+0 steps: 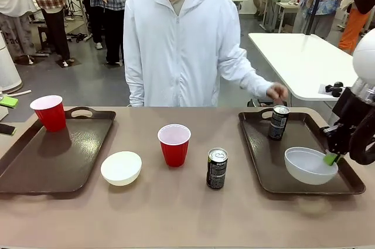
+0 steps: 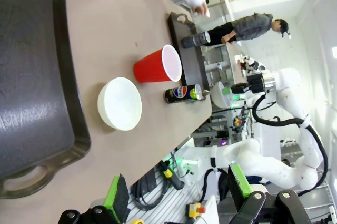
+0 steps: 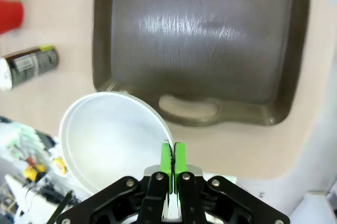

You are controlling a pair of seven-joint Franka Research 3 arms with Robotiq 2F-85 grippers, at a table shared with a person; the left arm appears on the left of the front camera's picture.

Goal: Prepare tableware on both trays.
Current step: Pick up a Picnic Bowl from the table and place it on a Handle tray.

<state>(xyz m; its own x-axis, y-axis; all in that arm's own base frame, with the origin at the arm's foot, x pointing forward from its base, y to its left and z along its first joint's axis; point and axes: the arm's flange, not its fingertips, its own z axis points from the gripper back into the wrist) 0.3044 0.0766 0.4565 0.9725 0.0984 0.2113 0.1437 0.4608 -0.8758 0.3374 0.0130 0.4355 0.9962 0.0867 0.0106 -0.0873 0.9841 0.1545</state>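
A busy lab lies behind the brown surface [image 1: 176, 214], with a person [image 1: 179, 44] standing at its far side. Take the middle red cup [image 1: 174, 144] as the landmark. The cream-white bowl [image 1: 121, 168] sits just to its left and a slim can [image 1: 217, 168] just to its right. Farther left, the left tray [image 1: 35, 167] carries the other red cup [image 1: 49, 112]. Farther right, the right tray [image 1: 261, 155] carries a second can [image 1: 278, 122], and the grey-white bowl [image 1: 307, 166] is held in the air.

The right end effector [image 3: 170, 155] is clenched on that bowl's thin rim. The bowl hangs clear of the tray. The left end effector [image 2: 178, 190] hangs released.

The bowl looks light, stiff and smooth, so a rim pinch should serve, though it may pivot. The cups likely crush easily and want a gentle mid-wall hold.
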